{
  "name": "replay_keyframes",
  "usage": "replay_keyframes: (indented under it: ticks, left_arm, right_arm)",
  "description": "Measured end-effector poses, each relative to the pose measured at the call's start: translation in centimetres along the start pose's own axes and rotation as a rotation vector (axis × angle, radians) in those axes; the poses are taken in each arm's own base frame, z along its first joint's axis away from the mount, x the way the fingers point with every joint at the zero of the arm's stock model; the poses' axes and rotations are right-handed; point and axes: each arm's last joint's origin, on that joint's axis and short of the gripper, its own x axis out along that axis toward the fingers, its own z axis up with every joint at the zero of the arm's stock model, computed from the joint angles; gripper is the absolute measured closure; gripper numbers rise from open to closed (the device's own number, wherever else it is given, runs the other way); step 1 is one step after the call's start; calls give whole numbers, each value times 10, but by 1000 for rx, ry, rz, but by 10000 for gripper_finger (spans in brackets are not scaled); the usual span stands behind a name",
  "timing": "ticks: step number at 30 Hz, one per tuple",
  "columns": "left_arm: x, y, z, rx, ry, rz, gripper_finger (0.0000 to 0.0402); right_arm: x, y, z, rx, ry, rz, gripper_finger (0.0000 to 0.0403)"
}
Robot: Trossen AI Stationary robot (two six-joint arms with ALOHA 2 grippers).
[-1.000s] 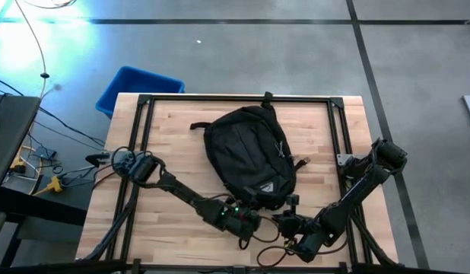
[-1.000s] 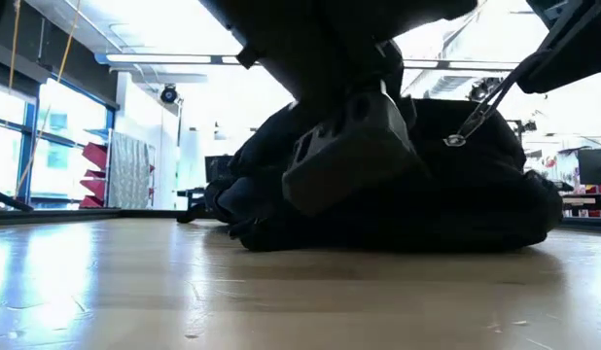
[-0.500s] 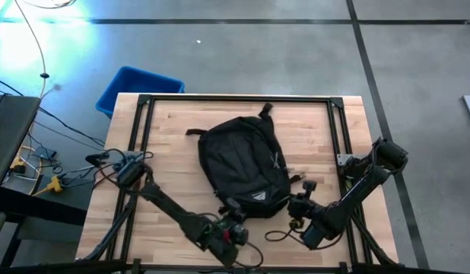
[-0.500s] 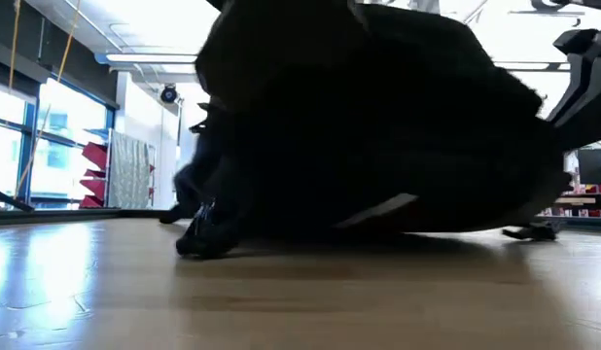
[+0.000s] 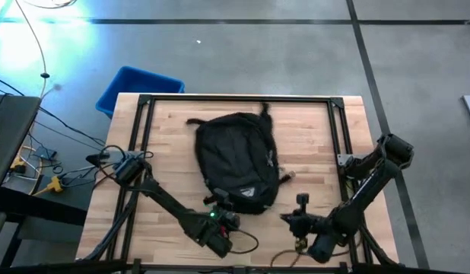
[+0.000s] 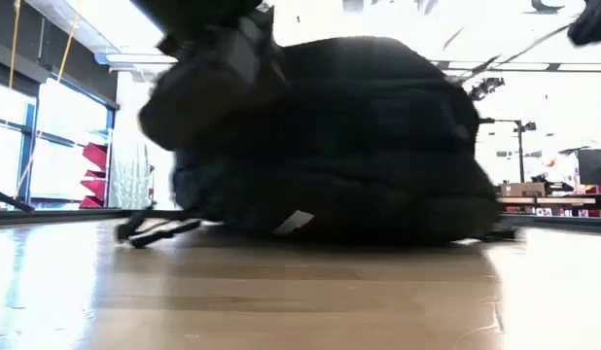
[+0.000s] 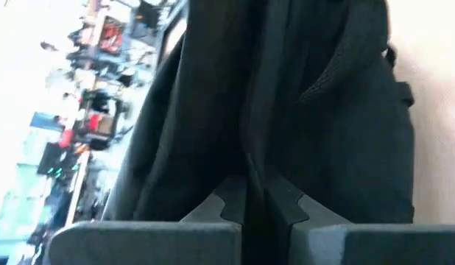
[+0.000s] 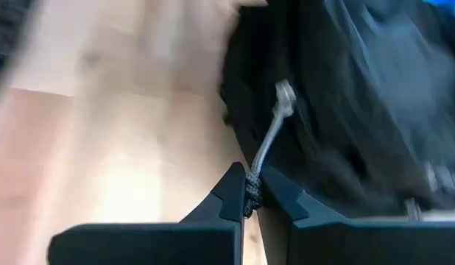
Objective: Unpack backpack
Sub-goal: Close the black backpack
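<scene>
Backpack: I see the backpack [image 5: 236, 163] lying flat near the table's middle, long axis running from the far edge toward my near edge, top loop at the far end, its bottom end toward both arms.
Zipper cord: a grey cord with a metal pull [image 8: 283, 96] runs from the pack's right side back to my right gripper.
Right gripper: my right gripper [image 8: 252, 193] sits just off the pack's near right corner, fingers pinched together on that cord; the cord looks taut.
Left gripper: my left gripper [image 7: 257, 200] is at the pack's near end, fingers pressed together on a fold of black fabric.
Key relation: the pack lies away from both sets of fingers, toward the far edge; the left is touching it, the right stands slightly apart, joined only by the cord.
Judgement: I reckon the zip opens if the right draws the cord along the pack's side while the left anchors the bottom.
Bin: a blue bin [image 5: 136, 86] sits off the table's far left corner.
</scene>
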Motion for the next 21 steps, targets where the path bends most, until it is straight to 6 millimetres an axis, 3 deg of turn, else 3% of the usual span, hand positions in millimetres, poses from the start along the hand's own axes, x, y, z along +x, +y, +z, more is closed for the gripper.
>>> replay_keyframes:
  ticks: [4, 7, 10, 14, 19, 21]
  left_arm:
    - [20, 6, 16, 10, -50, -133, 401]
    - [21, 6, 24, 5, -109, -169, 401]
    - [8, 0, 23, 53, -131, -130, 401]
    - [-25, 0, 16, 32, -131, -32, 401]
    - [-45, 4, -4, -125, -79, 29, 401]
    - [-47, 4, -20, -53, -29, 42, 401]
  right_arm:
    - [-11, 8, 13, -27, -48, 61, 403]
    - [-20, 13, 15, -30, -62, 75, 403]
    - [-23, 8, 4, -27, 9, 18, 403]
    - [-24, -2, -15, 48, 69, -103, 403]
    - [-30, -2, -25, 111, 28, -156, 403]
    - [-35, -1, -32, 60, 126, -105, 399]
